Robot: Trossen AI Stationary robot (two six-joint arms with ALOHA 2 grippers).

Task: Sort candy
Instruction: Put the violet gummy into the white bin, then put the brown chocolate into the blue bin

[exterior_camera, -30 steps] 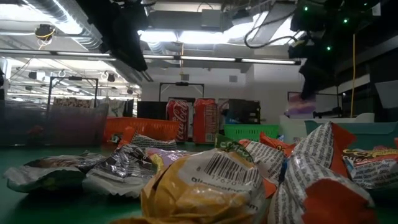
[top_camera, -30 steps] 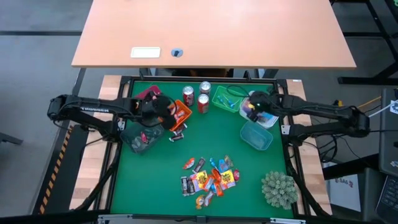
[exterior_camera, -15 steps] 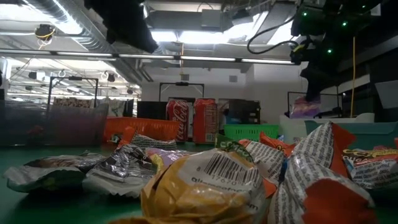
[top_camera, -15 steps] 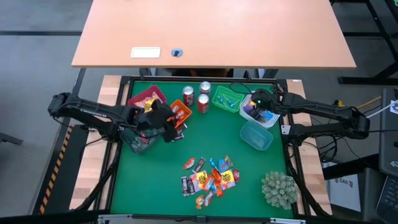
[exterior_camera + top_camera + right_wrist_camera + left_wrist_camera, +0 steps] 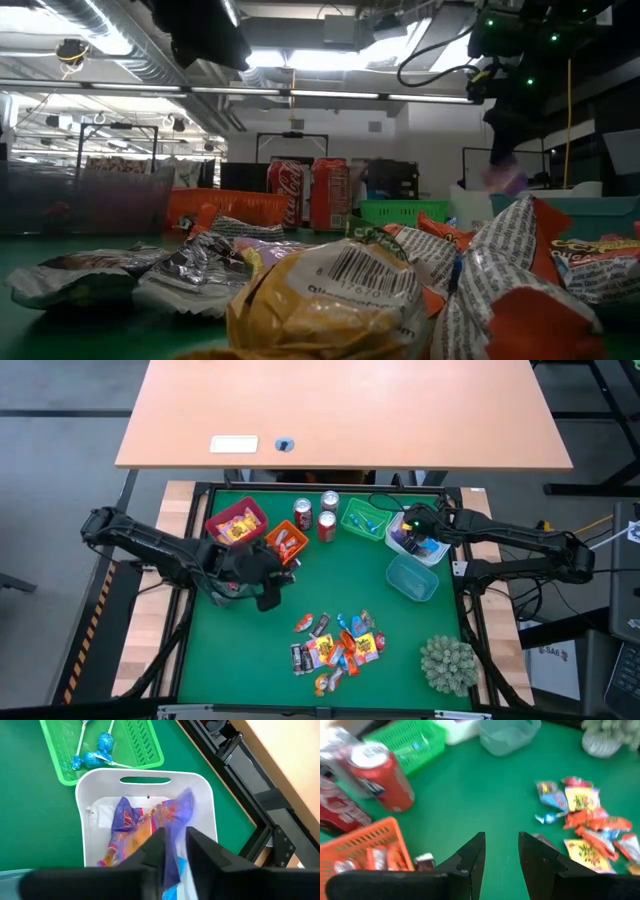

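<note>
Coca-Cola script being shown on red soda can (image 5: 287,192); barcode being displayed on yellow wrapper (image 5: 350,275). Candy pile (image 5: 338,648) lying on green mat, near edge. Left gripper (image 5: 501,851), fingers narrowly apart and empty, now shifted from over bins toward pile. Right gripper (image 5: 174,844) being held over white bin (image 5: 205,815); fingers parted slightly since earlier frame, purple wrapper (image 5: 175,827) between them.
</note>
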